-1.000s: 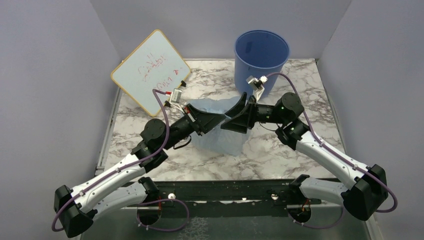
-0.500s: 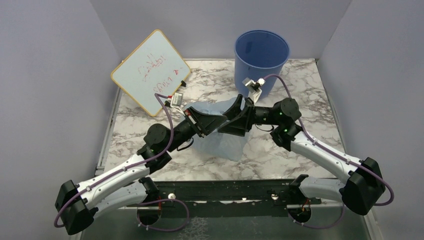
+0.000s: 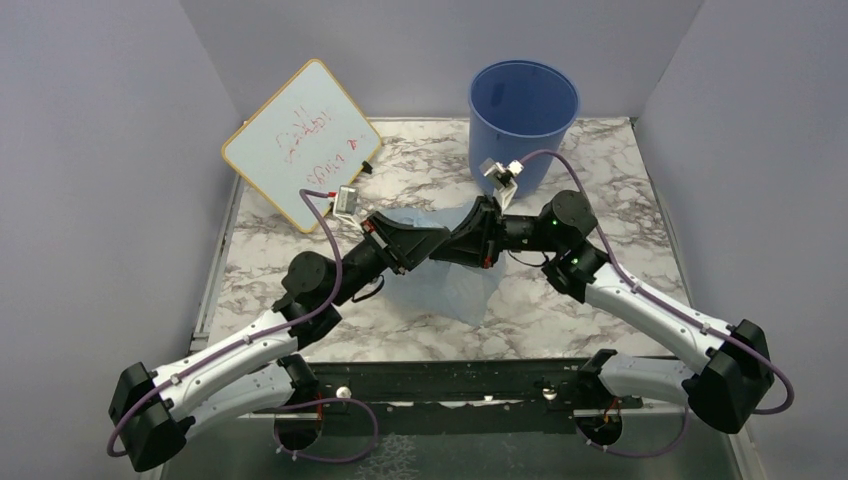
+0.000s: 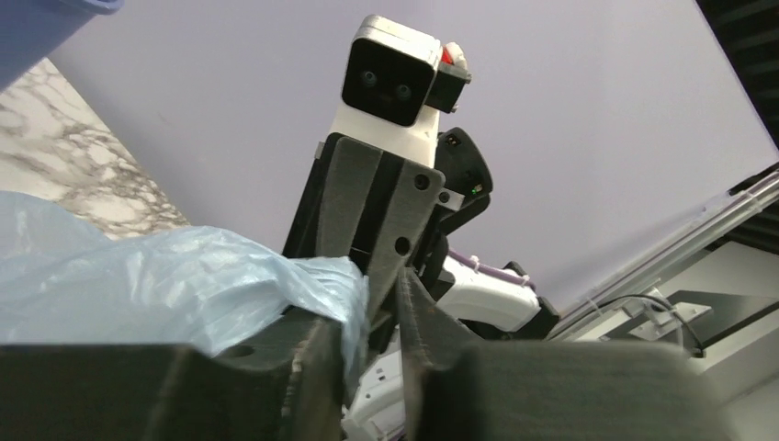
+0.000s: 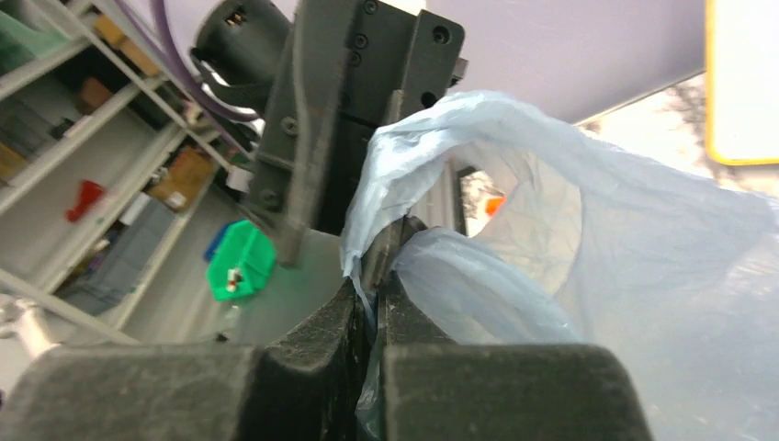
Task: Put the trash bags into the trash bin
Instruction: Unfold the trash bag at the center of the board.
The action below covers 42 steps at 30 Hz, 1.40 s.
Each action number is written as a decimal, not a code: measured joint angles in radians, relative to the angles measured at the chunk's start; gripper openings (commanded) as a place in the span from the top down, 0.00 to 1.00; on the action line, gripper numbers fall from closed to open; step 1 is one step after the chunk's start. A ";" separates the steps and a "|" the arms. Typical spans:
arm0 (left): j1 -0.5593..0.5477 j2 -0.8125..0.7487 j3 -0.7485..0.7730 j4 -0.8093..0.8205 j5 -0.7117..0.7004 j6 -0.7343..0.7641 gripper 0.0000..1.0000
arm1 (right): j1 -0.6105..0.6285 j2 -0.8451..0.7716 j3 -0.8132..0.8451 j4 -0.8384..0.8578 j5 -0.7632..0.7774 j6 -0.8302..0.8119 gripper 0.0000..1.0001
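The light-blue trash bag [image 3: 445,290] hangs over the table's middle from the spot where both grippers meet. My right gripper [image 3: 455,250] comes in from the right. In the right wrist view it [image 5: 372,276] is shut on a bunched edge of the bag [image 5: 643,276]. My left gripper [image 3: 440,240] reaches in from the left. In the left wrist view its jaws [image 4: 372,303] stand a narrow gap apart, with bag film [image 4: 138,285] draped over one finger and hanging into the gap. The trash bin [image 3: 524,110], a blue bucket, stands upright at the back right, apart from the bag.
A white board with red writing [image 3: 300,140] leans at the back left. The marble table [image 3: 620,190] has walls on three sides. The bin's rim [image 4: 46,23] shows in the left wrist view's corner.
My right gripper has closed from wide open onto the bag's edge beside the left fingertips. The left jaws have parted slightly. My right arm has drifted a little to the left.
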State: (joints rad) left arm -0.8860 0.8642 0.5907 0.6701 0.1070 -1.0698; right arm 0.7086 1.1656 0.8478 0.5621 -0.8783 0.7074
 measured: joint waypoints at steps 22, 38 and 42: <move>0.000 -0.074 0.179 -0.472 -0.072 0.151 0.91 | 0.000 -0.087 0.051 -0.350 0.028 -0.264 0.86; 0.000 -0.048 0.146 -0.467 -0.074 0.127 1.00 | 0.000 -0.006 0.024 -0.013 -0.066 0.085 0.49; 0.001 -0.065 0.122 -0.450 -0.086 0.114 1.00 | 0.000 0.007 0.024 0.004 -0.073 0.137 0.46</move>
State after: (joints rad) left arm -0.8848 0.7994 0.7124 0.2203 0.0208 -0.9562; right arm 0.7086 1.1728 0.8719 0.5663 -0.9516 0.8448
